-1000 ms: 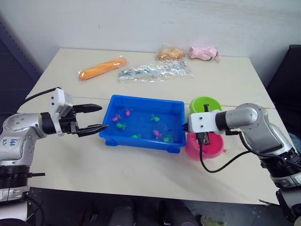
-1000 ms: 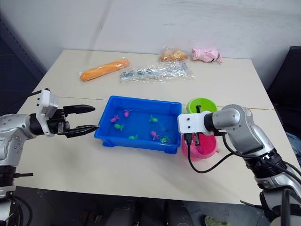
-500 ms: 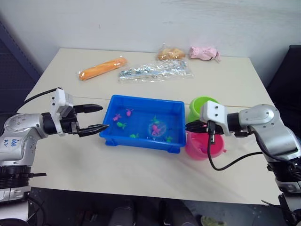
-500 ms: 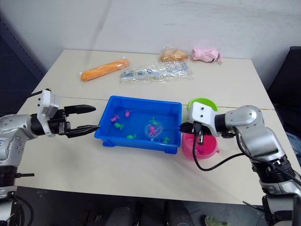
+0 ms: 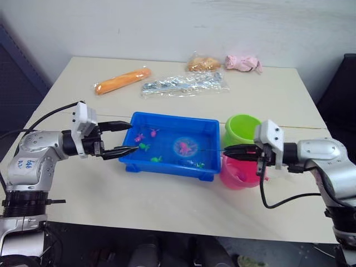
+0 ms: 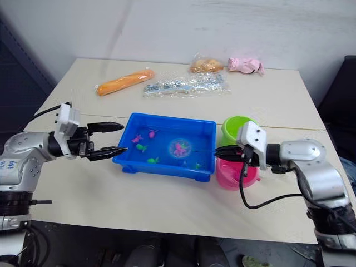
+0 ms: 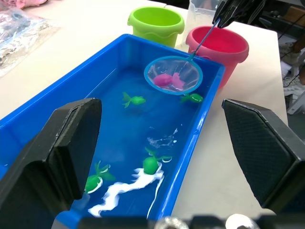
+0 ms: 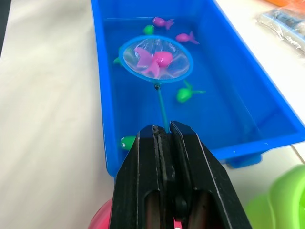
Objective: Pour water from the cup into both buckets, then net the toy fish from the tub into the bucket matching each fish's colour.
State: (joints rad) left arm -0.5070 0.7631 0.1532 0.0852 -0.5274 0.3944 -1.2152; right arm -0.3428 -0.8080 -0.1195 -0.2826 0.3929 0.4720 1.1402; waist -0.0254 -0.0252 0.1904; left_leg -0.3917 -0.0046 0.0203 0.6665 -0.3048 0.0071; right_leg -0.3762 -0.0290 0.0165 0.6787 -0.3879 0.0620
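Handwritten blue marks on left arm's silver casing [image 5: 22, 163] — illegible; no other text readable.

You have four stray items along the far side of the table [image 5: 167, 194]:
- Orange roll [image 5: 121, 80], lying at a slant toward the far left.
- Clear bag [image 5: 183, 84] of small grey pieces, flat, just right of the roll.
- Tan bag [image 5: 201, 63], behind the clear bag, near the far edge.
- Pink bundle [image 5: 242, 62], just right of the tan bag.
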